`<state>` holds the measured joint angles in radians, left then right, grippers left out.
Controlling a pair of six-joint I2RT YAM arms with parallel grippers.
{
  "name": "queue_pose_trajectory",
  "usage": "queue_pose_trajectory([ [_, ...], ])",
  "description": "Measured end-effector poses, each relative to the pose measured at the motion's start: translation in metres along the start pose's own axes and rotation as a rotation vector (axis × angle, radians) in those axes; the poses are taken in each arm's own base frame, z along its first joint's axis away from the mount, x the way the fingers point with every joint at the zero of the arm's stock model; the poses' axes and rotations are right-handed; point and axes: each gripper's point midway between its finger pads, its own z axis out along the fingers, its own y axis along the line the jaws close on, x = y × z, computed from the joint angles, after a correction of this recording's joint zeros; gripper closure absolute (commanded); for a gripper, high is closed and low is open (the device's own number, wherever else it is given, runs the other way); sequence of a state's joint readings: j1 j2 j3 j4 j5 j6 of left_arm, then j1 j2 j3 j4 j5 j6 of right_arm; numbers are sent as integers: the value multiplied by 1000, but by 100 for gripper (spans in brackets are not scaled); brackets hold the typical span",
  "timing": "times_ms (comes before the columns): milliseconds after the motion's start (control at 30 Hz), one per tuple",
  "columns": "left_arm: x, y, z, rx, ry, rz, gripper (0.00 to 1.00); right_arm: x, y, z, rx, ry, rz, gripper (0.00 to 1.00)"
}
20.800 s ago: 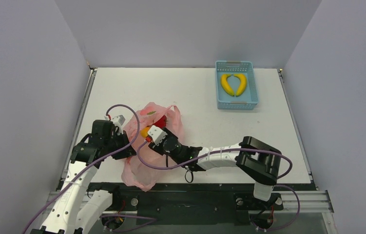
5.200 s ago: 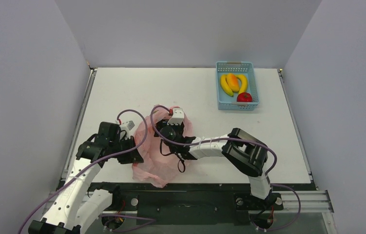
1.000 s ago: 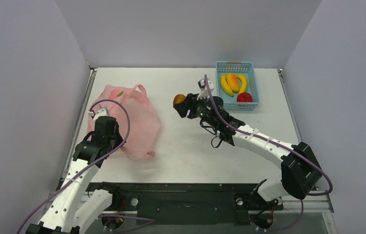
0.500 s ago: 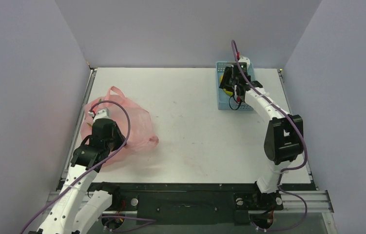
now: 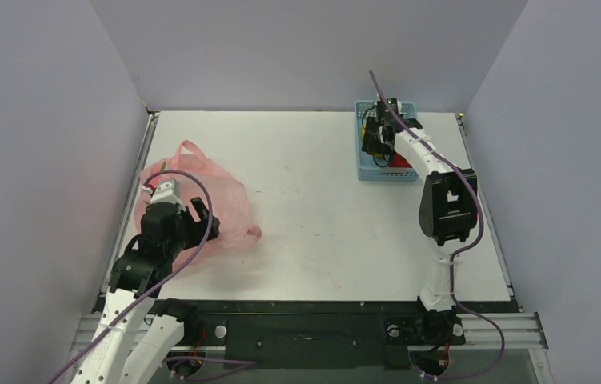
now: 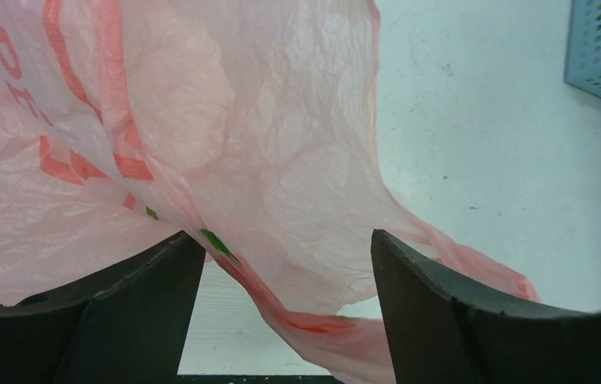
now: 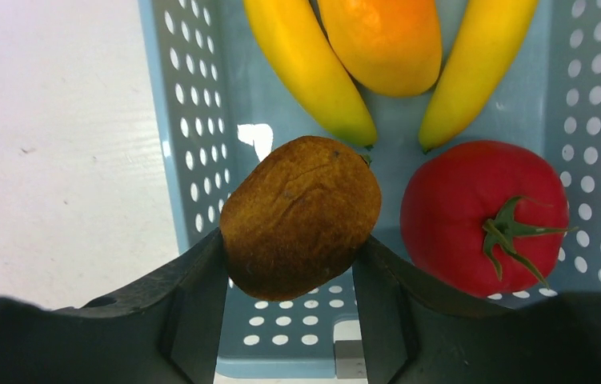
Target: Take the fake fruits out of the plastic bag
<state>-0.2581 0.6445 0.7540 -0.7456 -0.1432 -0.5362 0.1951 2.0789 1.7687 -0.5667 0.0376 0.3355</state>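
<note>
1. Right gripper pinches the brown kiwi, right over a corner of the blue basket!
2. Inside the basket lie two bananas, the mango between them, and the red tomato beside the kiwi.
3. Left gripper is spread wide. The pink bag sags between its fingers, slumped on the left side of the table.

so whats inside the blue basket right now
Two bananas, an orange mango between them and a red tomato lie in the basket. The right gripper holds the brown kiwi over one corner; the floor beneath the kiwi is hidden, so contact can't be judged.
</note>
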Motion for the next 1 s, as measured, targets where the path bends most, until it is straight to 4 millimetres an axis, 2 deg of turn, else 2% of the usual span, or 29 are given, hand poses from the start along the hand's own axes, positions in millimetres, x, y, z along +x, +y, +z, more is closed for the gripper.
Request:
queue_pose_trajectory([
  [133,-5,-9,-12,79,-52,1,24,13,-4,3,14,49,-19,54],
  [367,-7,-21,-16,153,-62,20,24,13,-6,2,16,53,-24,39],
  [533,-1,-26,-16,186,-40,38,24,12,-7,2,16,53,-31,34],
  [767,-1,-30,-19,216,-45,43,24,13,-5,0,2,54,-39,34],
  [867,-2,-31,-21,226,-50,43,23,20,-7,-9,-1,61,-39,34],
  [1000,-2,-31,-24,227,-50,37,22,26,-8,-41,-12,35,-42,30],
])
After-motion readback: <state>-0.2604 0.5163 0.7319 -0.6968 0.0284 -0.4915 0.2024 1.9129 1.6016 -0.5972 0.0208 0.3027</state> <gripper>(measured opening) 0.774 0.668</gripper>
